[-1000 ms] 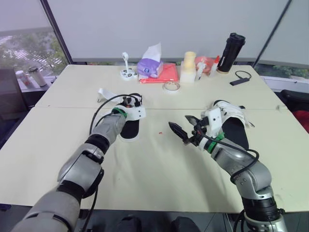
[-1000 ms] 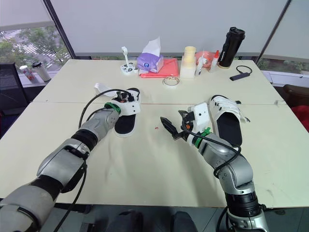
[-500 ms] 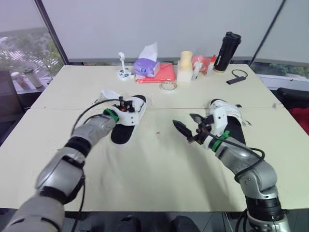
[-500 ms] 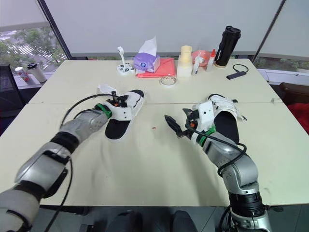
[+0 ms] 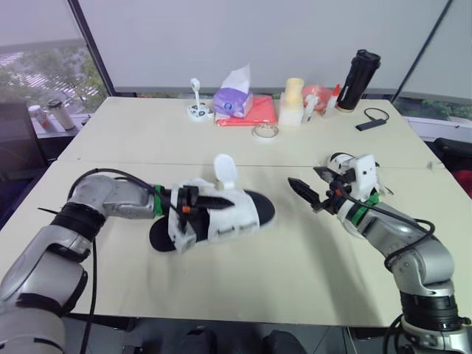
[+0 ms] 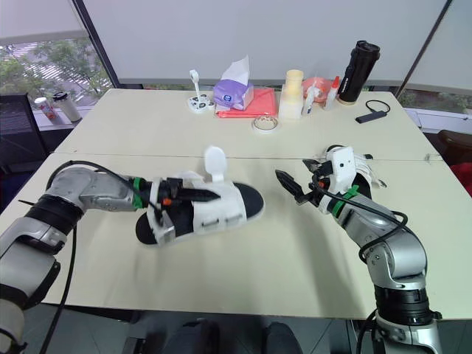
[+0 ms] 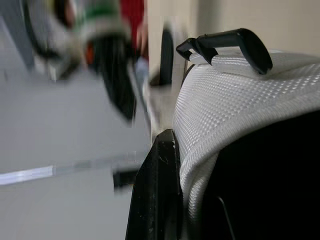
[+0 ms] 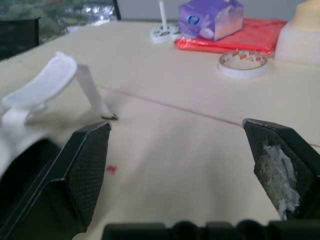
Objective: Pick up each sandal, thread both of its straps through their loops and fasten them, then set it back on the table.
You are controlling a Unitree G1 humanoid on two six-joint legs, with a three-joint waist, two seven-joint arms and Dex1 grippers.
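Step in hand: first sandal, strap threading. My left gripper [image 5: 200,200] is clamping the sandal [image 5: 234,218] by its white upper and holding it tilted over the table [image 5: 243,287], with one strap [image 5: 223,169] standing loose. My right gripper [image 5: 310,186] is hovering nearby, wide open and empty. Next, I judge, it needs to pinch that strap's end.

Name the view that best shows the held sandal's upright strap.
Left eye view: the strap stands whole above the sandal. Right eye view matches; right wrist view catches it side-on; left wrist view too close.
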